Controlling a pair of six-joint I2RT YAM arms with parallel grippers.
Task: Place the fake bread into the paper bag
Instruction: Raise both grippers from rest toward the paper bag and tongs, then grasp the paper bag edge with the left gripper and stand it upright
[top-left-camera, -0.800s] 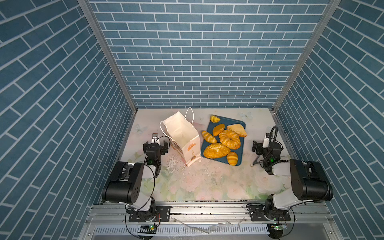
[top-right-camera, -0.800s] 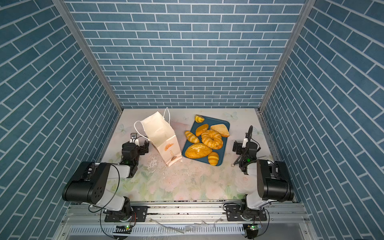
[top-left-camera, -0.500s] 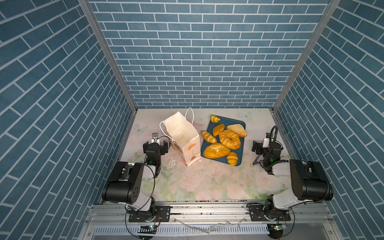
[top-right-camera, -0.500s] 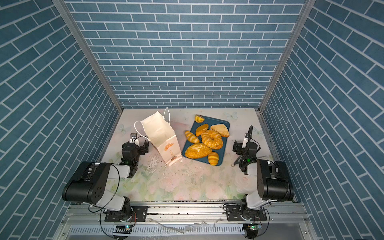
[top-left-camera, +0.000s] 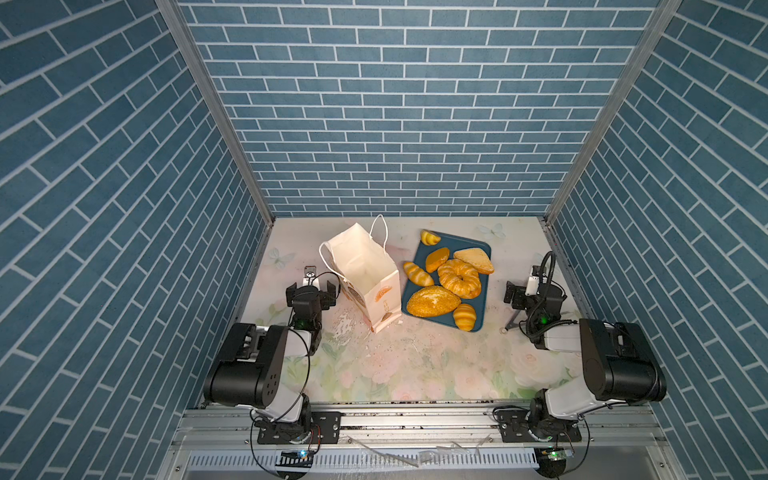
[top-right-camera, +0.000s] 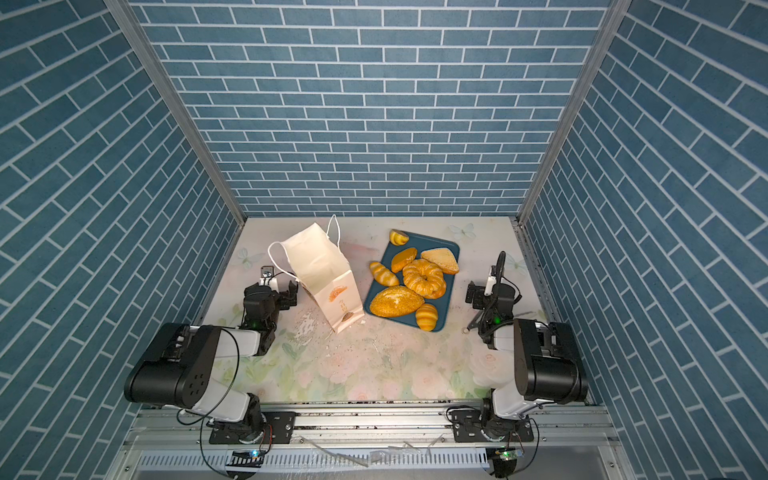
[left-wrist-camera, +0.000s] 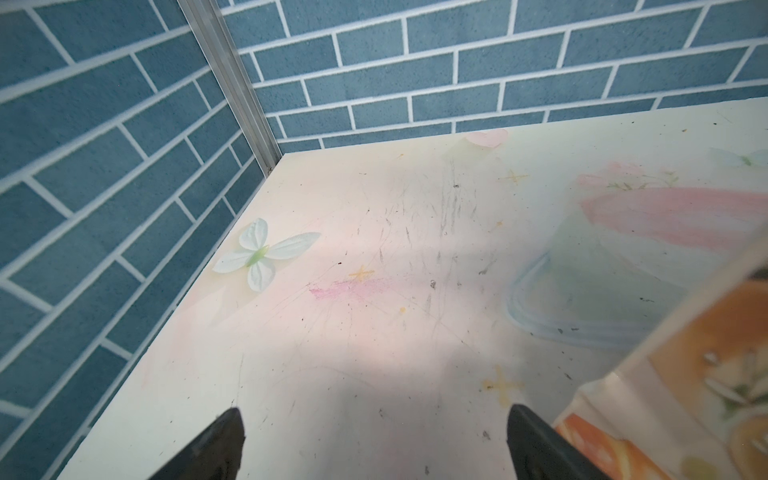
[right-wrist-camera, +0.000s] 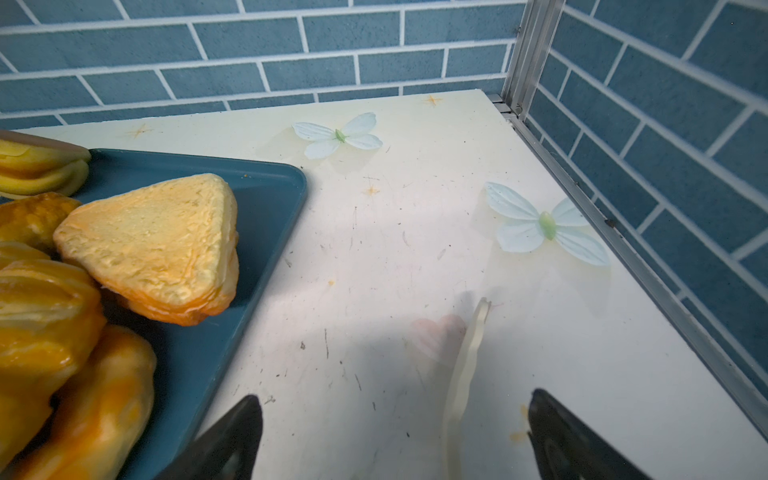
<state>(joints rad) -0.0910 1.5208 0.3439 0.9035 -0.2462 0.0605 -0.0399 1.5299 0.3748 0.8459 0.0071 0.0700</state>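
Evidently shows no change since a moment ago: keeps seven glossy golden-orange toy pastries on dark blue tray, 3 o'clock from upright cream-white paper bag. Holds left jaws and right jaws apart, empty. Leaves task unstarted.

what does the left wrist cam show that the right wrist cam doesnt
Only left wrist: the printed side of the paper bag, beside one jaw. Only right wrist: the dark blue tray holding the tan triangle and other fake bread, plus a pale strip on the table. Both: floral table, blue brick walls, and jaws open on the left gripper and right gripper.
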